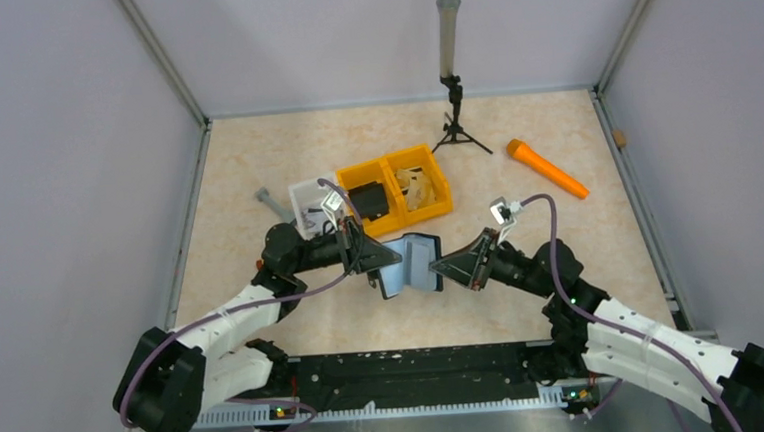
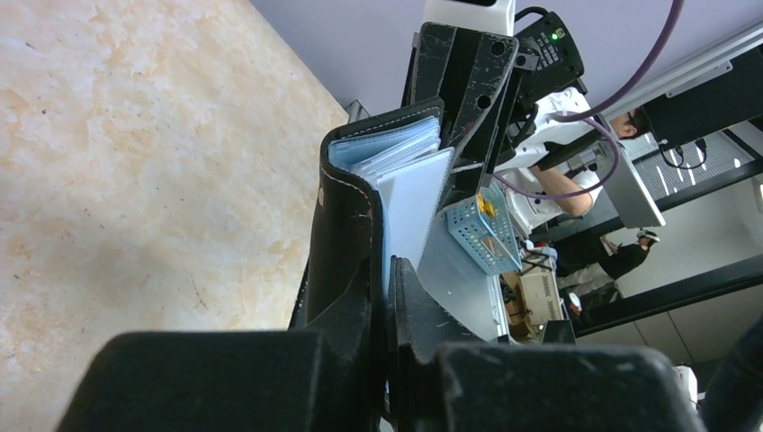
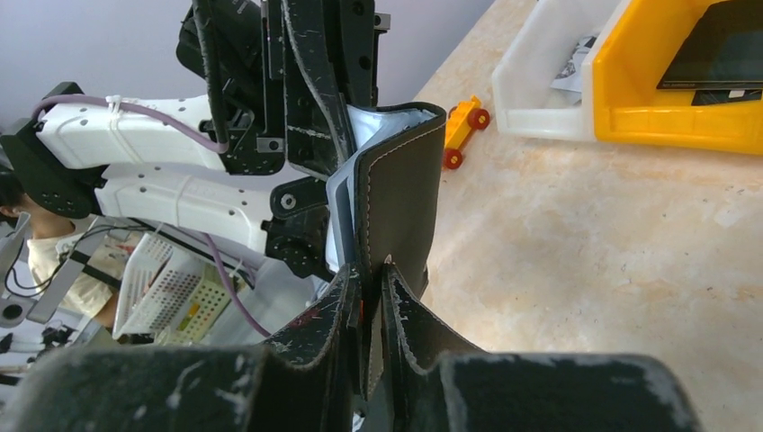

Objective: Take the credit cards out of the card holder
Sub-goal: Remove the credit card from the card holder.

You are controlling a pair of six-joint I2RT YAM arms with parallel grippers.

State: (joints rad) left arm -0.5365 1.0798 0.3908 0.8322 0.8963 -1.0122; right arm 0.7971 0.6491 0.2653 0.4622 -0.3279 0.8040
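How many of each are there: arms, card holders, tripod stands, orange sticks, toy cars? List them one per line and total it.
Arms: 2, left arm and right arm
Card holder: 1
Tripod stand: 1
Orange stick: 1
Toy car: 1
Total: 6

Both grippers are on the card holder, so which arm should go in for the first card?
Probably the right. The left gripper clamps one cover of the card holder, steadying it, and the pale sleeves fan open toward the right gripper, which only pinches the other cover's edge.
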